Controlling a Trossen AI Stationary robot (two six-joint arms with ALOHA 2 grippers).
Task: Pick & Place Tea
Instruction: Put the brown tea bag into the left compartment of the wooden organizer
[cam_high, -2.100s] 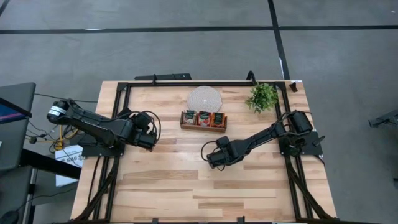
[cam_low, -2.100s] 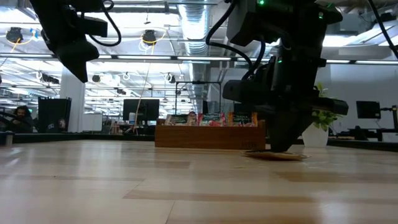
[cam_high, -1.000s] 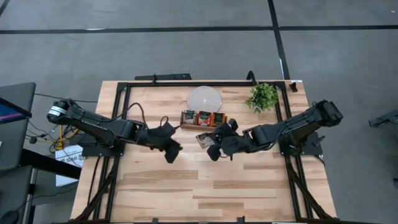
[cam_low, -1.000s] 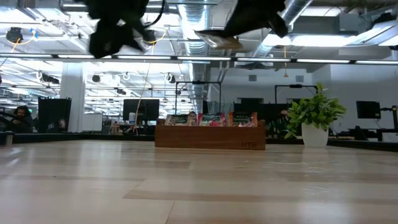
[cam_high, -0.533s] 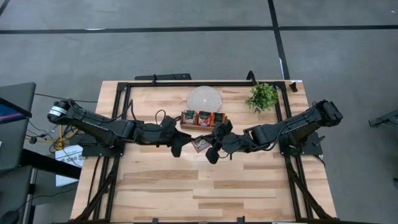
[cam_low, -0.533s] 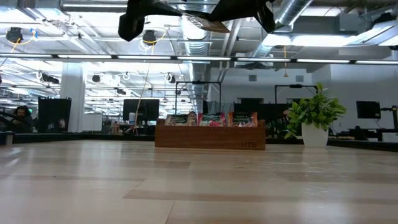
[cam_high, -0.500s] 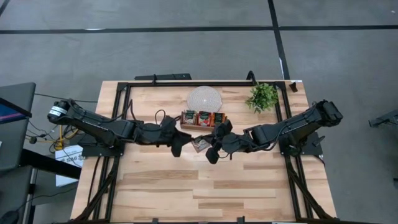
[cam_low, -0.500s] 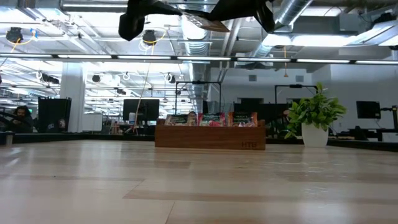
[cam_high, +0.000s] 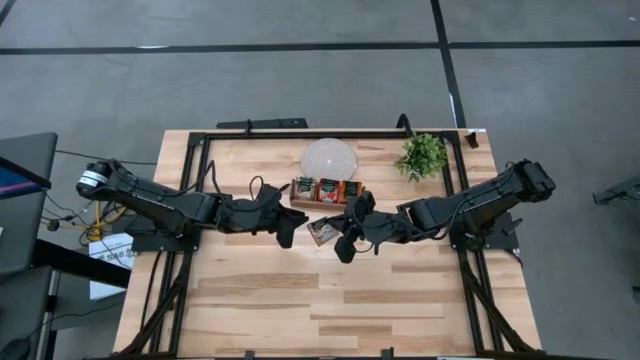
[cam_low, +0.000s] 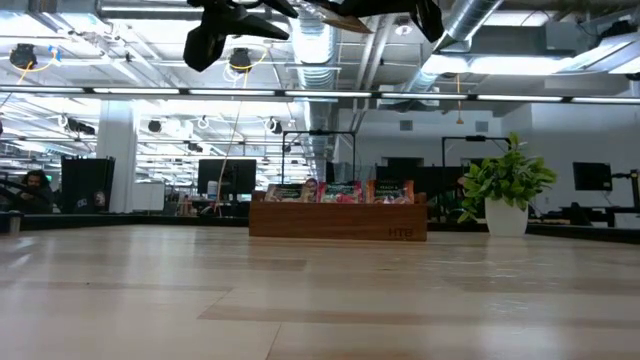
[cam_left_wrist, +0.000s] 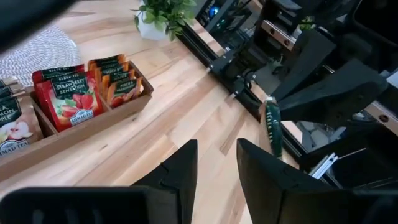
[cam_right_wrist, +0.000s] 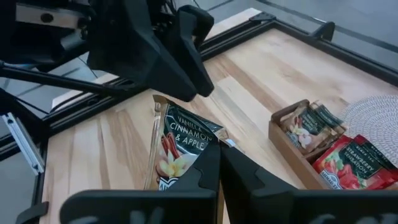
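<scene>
Several tea sachets (cam_high: 327, 190) stand on edge in the brown wooden tray (cam_high: 327, 206) near the table's far edge, red and orange ones showing in the left wrist view (cam_left_wrist: 65, 93). One dark "Cinnamon & Apple" sachet (cam_right_wrist: 183, 146) is high above the table, in front of the tray, with my right gripper (cam_high: 335, 238) shut on it. My left gripper (cam_high: 290, 232) hangs just to the sachet's left, open, fingers (cam_left_wrist: 186, 165) pointing at it with nothing between them. The left wrist view shows the sachet edge-on (cam_left_wrist: 272, 127). My right gripper pinches the sachet's bottom end (cam_right_wrist: 198, 163) between its two fingers, coming from the table's right and slanting a little down. The rest of the sachet sticks out past the fingertips toward my left gripper. It is lifted clear of the table, nearly level (cam_low: 340, 20).
A round white mat (cam_high: 329, 158) lies behind the tray, and a small potted plant (cam_high: 422, 155) stands at the far right. A black frame (cam_high: 300, 134) runs along the table's edges. Bare wood (cam_high: 330, 300) fills the near half.
My left gripper has moved toward the table's right, reaching toward the held sachet, and has risen and tipped its fingers up from a downward slant. My right gripper has lifted the sachet high off the table and tipped up a long way, staying shut on it.
</scene>
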